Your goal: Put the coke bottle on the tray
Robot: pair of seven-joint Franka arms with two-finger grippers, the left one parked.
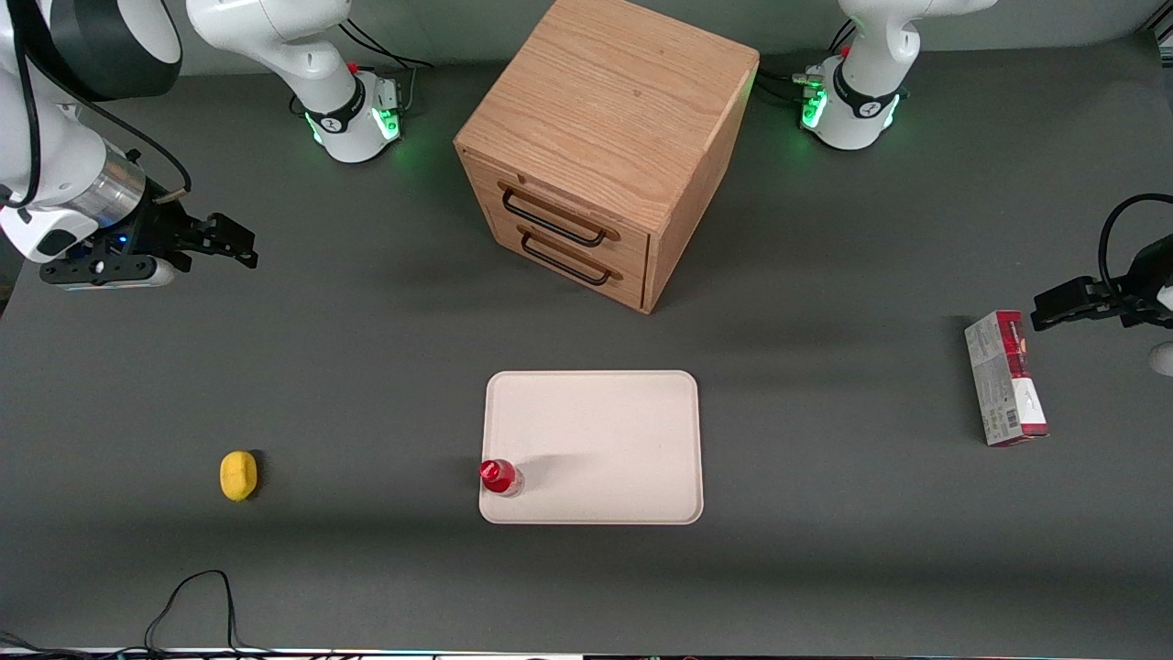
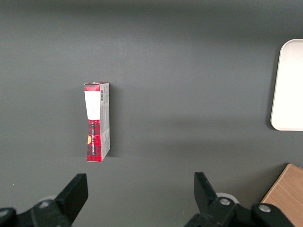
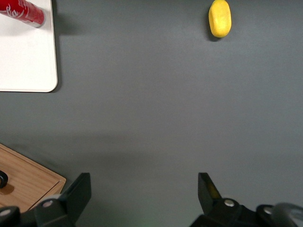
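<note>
Nearest the front camera, a black cable (image 1: 188, 600) loops along the edge of the dark grey bench (image 1: 367, 385), clear of the work, so you can ignore it.

Your right arm's black two-finger gripper (image 1: 240, 243) hangs above the bench at the working arm's end, well apart from everything. Its fingers (image 3: 78, 194) are spread wide with nothing between them. I read that as a gripper that has no further hold to make.

Next comes the small yellow lemon (image 1: 238, 476), lying on its own on the bench near the front camera. It plays no part in the task, and it sits well apart from the tray.

Then the tiny red coke bottle with its red cap and clear base (image 1: 500, 478). It stands upright on the large flat cream-white rectangular tray (image 1: 605, 431), tucked into the corner nearest the front camera on the working arm's side, just inside the low rim. That corner is probably the one easiest for your arm to reach. From how things lie, I judge the placing done. The only risk is a nudge, since the bottle is so close to the rim.

Farther from the front camera than the tray, the light wooden two-drawer cabinet with black handles (image 1: 600, 147) stands closed.

Toward the parked arm's end, the red-and-grey carton (image 1: 1005, 379) lies flat on the bench, untouched.
</note>
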